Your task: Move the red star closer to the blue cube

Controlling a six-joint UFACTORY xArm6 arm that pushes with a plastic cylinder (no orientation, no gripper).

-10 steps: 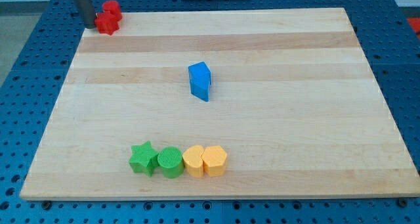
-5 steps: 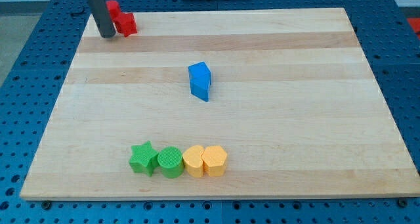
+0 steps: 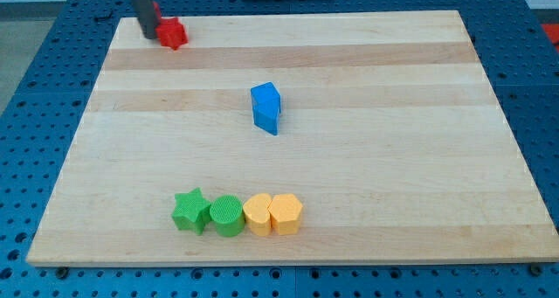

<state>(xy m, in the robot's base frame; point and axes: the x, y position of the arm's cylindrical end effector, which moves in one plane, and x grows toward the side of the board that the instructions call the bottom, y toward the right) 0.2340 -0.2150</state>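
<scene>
The red star (image 3: 173, 33) lies near the top left corner of the wooden board (image 3: 393, 158). My tip (image 3: 150, 37) is at the star's left side, touching it, and the rod hides part of it. The blue cube (image 3: 266, 107) stands near the board's middle, well to the right of and below the star. A second red block, a cylinder, shows partly behind the rod, just above and left of the star.
A row of blocks sits near the board's bottom edge: a green star (image 3: 190, 211), a green cylinder (image 3: 227, 216), a yellow block (image 3: 258, 214) and a yellow heart-like block (image 3: 286, 213), touching one another.
My tip has moved to the right and slightly up along the top edge. The red star has slid right with it. The other blocks have not moved.
</scene>
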